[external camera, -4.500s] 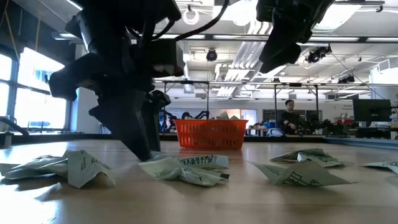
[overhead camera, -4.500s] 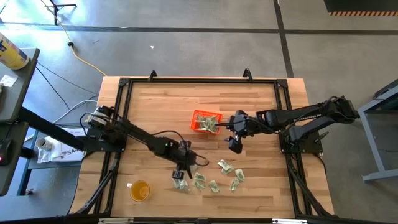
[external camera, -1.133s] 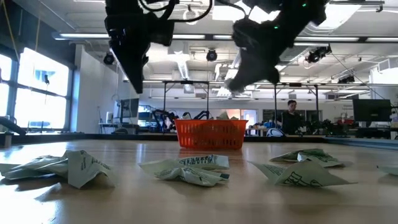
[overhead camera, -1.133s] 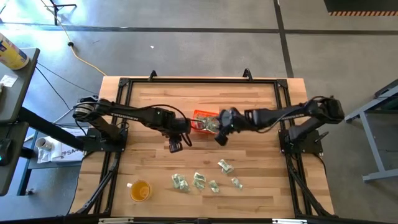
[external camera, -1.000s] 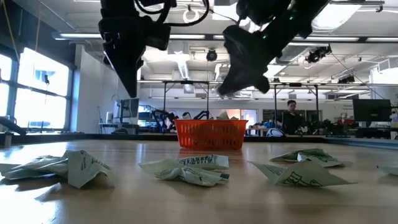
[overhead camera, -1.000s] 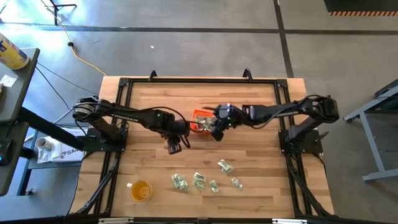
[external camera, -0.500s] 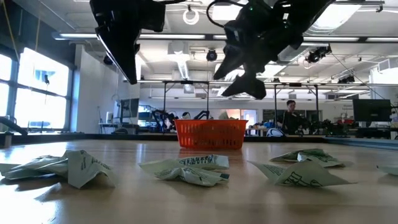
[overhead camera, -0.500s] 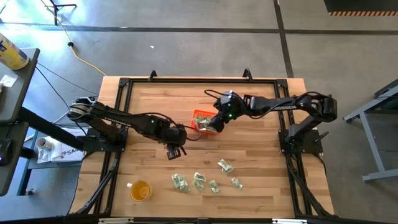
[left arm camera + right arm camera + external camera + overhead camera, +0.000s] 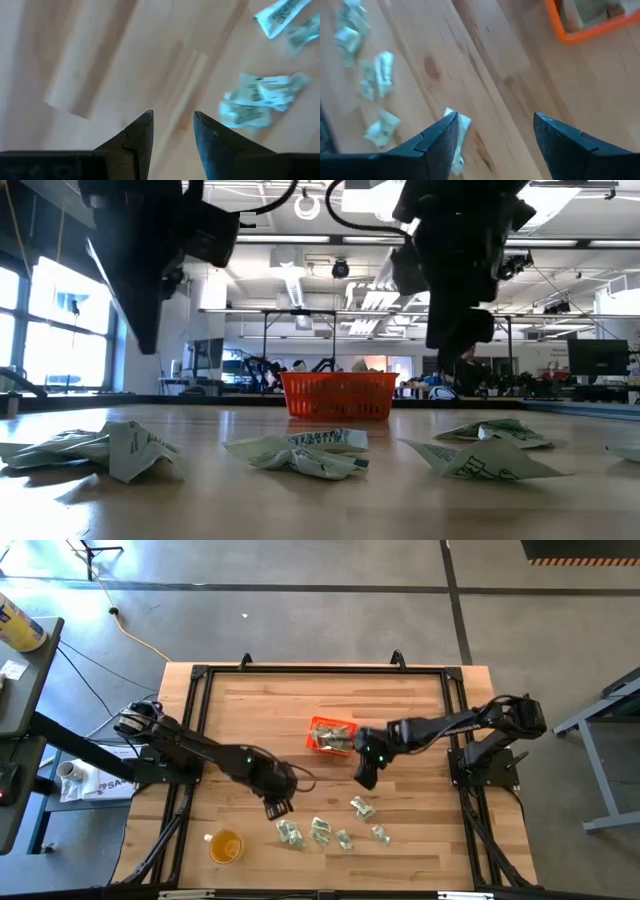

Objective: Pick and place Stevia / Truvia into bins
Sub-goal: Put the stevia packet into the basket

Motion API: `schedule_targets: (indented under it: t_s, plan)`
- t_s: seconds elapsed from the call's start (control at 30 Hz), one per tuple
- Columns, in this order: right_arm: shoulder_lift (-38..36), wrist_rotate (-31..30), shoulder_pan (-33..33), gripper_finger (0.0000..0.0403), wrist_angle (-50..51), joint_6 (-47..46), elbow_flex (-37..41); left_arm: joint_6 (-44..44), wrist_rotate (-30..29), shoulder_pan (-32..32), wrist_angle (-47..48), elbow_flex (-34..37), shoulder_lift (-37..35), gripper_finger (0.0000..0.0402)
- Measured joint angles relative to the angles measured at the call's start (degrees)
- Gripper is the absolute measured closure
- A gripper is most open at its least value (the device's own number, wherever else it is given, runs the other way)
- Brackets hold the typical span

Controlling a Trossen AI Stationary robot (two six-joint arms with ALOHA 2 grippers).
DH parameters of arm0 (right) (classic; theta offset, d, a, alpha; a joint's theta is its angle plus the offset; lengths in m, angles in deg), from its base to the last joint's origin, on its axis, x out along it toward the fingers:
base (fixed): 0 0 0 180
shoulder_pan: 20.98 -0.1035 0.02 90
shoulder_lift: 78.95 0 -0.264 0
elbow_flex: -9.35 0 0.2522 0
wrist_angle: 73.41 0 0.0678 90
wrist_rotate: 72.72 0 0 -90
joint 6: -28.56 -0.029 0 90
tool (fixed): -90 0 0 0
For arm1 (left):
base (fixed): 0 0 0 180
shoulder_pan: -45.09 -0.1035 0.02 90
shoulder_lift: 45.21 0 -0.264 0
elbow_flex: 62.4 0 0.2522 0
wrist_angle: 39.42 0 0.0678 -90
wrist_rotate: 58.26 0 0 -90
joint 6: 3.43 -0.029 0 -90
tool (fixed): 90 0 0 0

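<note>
Dark print on sachets point(image 9: 305, 452), too small to read. Loose sachets scattered on wooden table point(image 9: 250, 705), front-centre, near yellow cup point(image 9: 225, 845); more piled in orange bin point(image 9: 331, 735) at table centre. Right pincer point(image 9: 366, 776) just beside bin, fingers wide apart, empty. Left pincer point(image 9: 276, 807) over bare wood beside loose group, fingers part-way apart, empty. Low view alone: bin's mesh wall, person point(image 9: 466, 370) at desk far behind. High view alone: cup, black frame.

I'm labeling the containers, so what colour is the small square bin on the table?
Orange. The bin shows best in the high view, with pale green and white sachets inside.
</note>
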Motion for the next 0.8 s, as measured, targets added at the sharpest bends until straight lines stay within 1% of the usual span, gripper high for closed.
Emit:
schedule_targets:
  t_s: [0.13,0.2,0.3,0.4,0.47,0.5,0.6,0.67,0.8]
  plan:
    - [0.0,-8.8,-4.3,0.0154,2.3,-5.1,0.0,15.5,2.1,2.8,0.1,0.0,0.0,0.0227]
    - [0.0,-12.2,-5.6,0.0154,3.4,-8.1,0.0,23.0,3.6,4.3,-0.9,0.0,0.1,0.0227]
    - [0.0,-14.9,-6.8,0.0154,4.2,-11.4,0.0,32.1,4.1,7.0,-3.1,0.0,0.6,0.0227]
    - [0.0,-15.6,-7.4,0.0154,4.0,-12.3,0.0,39.1,4.1,9.1,-6.6,-0.1,2.5,0.0227]
    - [0.0,-15.6,-7.5,0.0154,3.9,-12.4,0.0,42.3,4.1,10.3,-7.7,0.0,3.8,0.0227]
    - [0.0,-15.7,-7.6,0.0153,3.9,-12.4,0.0,43.4,4.1,10.7,-9.8,0.0,4.6,0.0227]
    - [0.0,-15.8,-7.8,0.0153,3.9,-12.4,0.0,45.7,3.8,11.3,-11.9,0.0,7.0,0.0227]
    - [0.0,-15.8,-8.1,0.0153,3.9,-12.4,0.0,46.9,3.8,11.2,-13.9,0.0,8.5,0.0227]
    - [0.0,-15.9,-8.5,0.0153,3.6,-12.4,0.0,48.2,2.9,11.2,-14.4,-0.1,10.7,0.0227]
